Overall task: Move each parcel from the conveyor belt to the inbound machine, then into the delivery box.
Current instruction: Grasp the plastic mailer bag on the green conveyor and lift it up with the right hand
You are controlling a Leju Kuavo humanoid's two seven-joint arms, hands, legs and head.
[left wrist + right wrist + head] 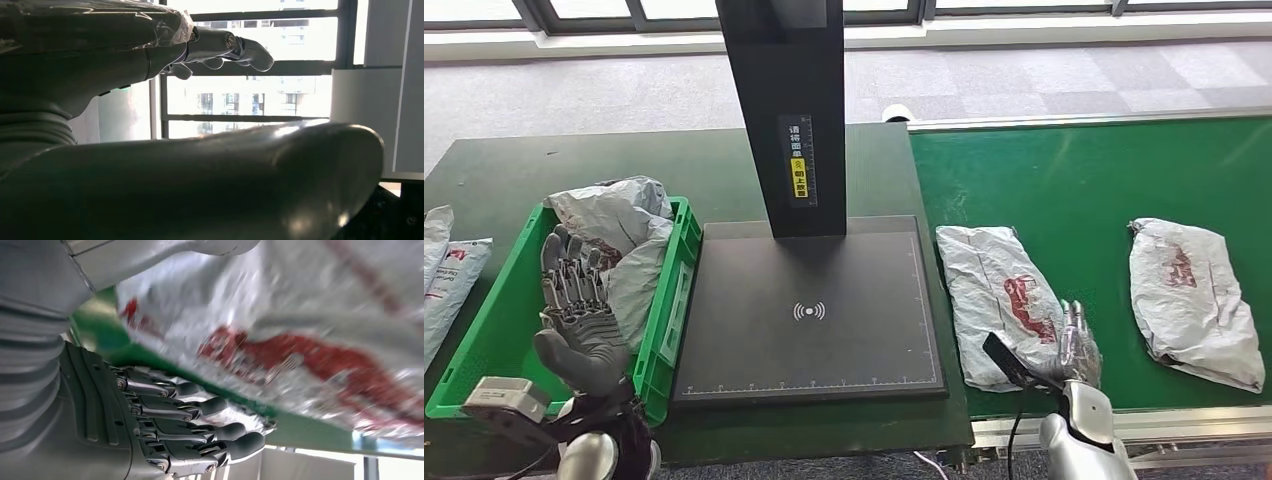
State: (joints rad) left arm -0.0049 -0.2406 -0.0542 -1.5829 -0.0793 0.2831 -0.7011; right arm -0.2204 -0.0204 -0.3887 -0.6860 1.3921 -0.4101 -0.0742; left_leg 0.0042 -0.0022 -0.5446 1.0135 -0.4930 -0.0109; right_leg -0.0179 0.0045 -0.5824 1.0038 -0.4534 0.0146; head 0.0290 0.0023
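The right hand (1079,345) is at the near edge of the closest parcel (999,290) on the belt (1074,170), fingers spread and holding nothing (the left hand (576,300) is open too), so the thin bag may slip or only crumple.

The left hand (576,300) is raised, palm facing up toward the camera, its fingers (564,268) straight, spread apart and holding nothing. Its silver wrist comes in at the lower left. The right hand (1079,350) reaches forward low on the right from a silver forearm, fingers (210,427) extended side by side and slightly curved, apart from the thumb, gripping nothing
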